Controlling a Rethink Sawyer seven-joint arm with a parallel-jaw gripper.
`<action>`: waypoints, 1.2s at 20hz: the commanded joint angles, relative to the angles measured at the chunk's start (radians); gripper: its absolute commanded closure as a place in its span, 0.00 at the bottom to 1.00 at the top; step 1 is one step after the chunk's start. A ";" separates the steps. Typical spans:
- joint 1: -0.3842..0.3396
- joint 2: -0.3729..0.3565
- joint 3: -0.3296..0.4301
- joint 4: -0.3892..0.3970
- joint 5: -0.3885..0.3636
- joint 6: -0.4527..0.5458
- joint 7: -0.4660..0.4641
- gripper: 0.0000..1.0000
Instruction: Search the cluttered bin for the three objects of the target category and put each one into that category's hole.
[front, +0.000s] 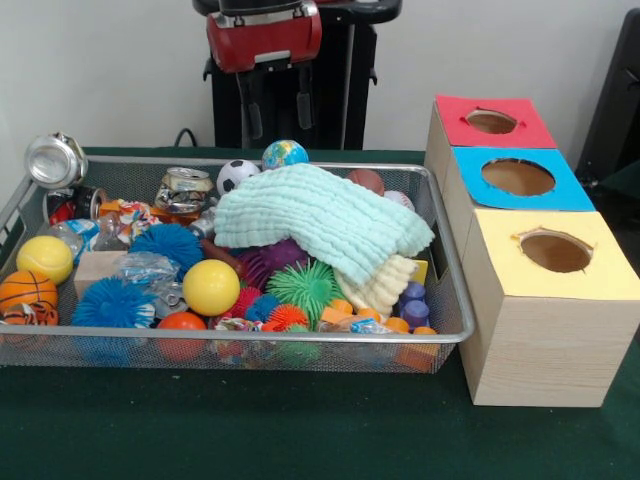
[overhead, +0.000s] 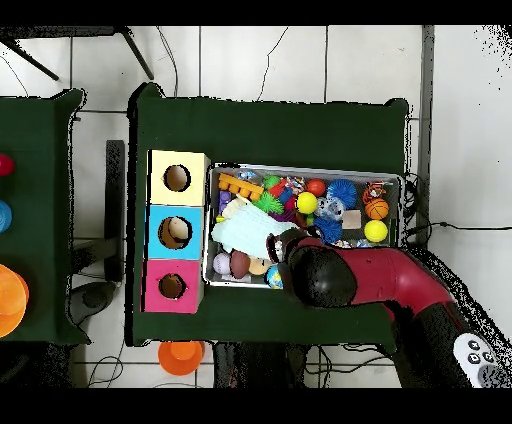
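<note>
The silver wire-mesh bin is full of toys: yellow balls, a basketball, a soccer ball, a globe ball, blue and green spiky balls, and crushed cans. A pale green cloth covers the middle. My gripper hangs open and empty above the bin, in front of the globe ball. In the overhead view the arm hides the gripper above the bin. Which toys belong to the target category I cannot tell.
Three wooden boxes stand beside the bin, each with a round hole: red, blue, yellow. A cream cloth lies under the green one. A second table stands to the left in the overhead view.
</note>
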 joint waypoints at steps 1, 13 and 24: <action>0.027 0.037 0.018 -0.024 -0.104 0.077 -0.091 0.00; 0.043 0.034 0.023 -0.032 -0.113 0.090 -0.067 0.00; 0.045 -0.014 0.050 -0.032 -0.055 0.149 -0.076 0.00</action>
